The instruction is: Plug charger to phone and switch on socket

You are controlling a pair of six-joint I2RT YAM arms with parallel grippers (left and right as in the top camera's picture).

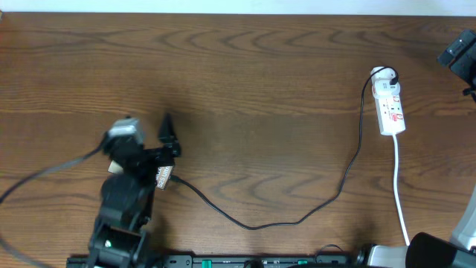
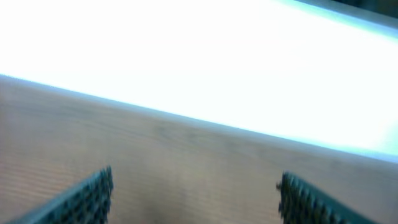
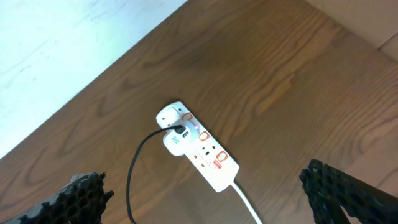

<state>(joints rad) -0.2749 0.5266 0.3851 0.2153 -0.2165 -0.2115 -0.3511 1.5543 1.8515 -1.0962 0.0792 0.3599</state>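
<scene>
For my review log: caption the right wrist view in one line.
Open right gripper above a white power strip, black cable plugged in, on a wooden table.

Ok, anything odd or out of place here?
Nothing stands out. The charger trails in a loose curve from the socket across the table to the left arm; no spill or damage shows.

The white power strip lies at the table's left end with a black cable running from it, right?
No: the power strip lies at the right end of the table, as the overhead view shows. The black cable does run from it.
</scene>
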